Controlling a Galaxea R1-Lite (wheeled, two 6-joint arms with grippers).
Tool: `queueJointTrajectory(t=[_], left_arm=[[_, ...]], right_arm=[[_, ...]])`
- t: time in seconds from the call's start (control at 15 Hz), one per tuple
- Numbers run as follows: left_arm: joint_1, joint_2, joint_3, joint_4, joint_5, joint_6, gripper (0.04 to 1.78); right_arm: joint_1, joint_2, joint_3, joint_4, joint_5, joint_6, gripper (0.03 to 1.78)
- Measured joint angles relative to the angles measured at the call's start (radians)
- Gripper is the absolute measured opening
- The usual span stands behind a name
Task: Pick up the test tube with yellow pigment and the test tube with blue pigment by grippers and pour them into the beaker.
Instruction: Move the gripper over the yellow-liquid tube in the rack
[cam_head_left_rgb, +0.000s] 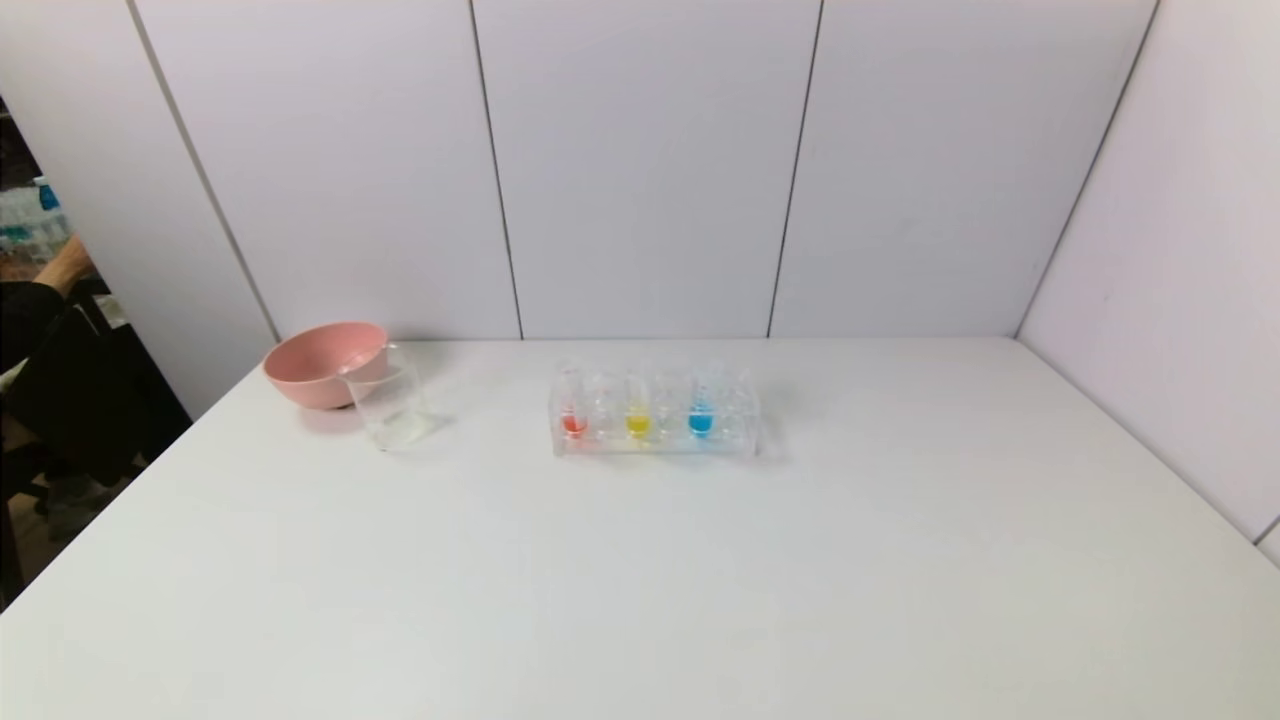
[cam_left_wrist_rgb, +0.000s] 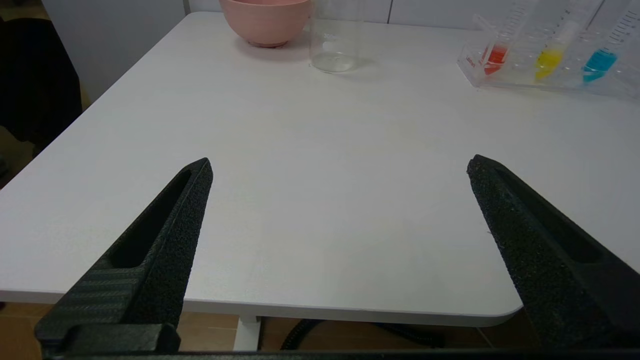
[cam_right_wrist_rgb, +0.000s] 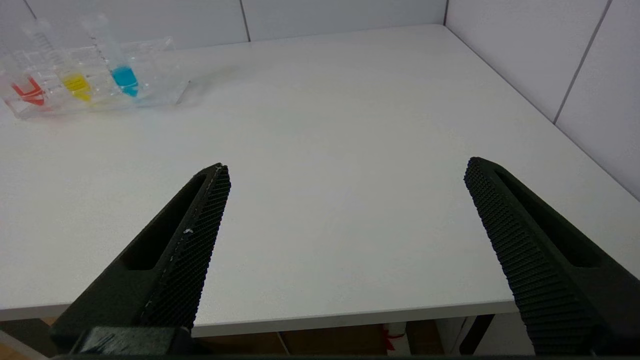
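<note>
The left gripper (cam_left_wrist_rgb: 340, 167) is hanging wide open at the tabletop's (cam_head_left_rgb: 640, 560) near edge, the beaker (cam_head_left_rgb: 388, 408) far ahead by the far left corner. The yellow tube (cam_head_left_rgb: 637, 415) and blue tube (cam_head_left_rgb: 701, 412) are standing mid-table toward the far edge. The right gripper (cam_right_wrist_rgb: 345, 170) is gaping empty likewise.

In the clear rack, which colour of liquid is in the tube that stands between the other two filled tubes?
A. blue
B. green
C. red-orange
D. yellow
D: in the head view the test tube with yellow pigment stands in the rack between the red-orange tube and the test tube with blue pigment.
</note>
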Motion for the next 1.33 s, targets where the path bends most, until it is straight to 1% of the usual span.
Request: queueJointTrajectory(t=[1.0,1.07,1.33], left_arm=[[0.0,0.0,-0.005,0.008,0.006,0.01,1.78],[0.0,0.001,-0.023,0.013,-0.001,0.01,1.78],[-0.002,0.072,-0.186,0.08,-0.005,0.01,1.78]], right_arm=[[0.0,0.0,0.0,0.0,0.0,0.0,1.71],[0.0,0.0,0.0,0.0,0.0,0.0,1.71],[0.0,0.0,0.0,0.0,0.0,0.0,1.71]])
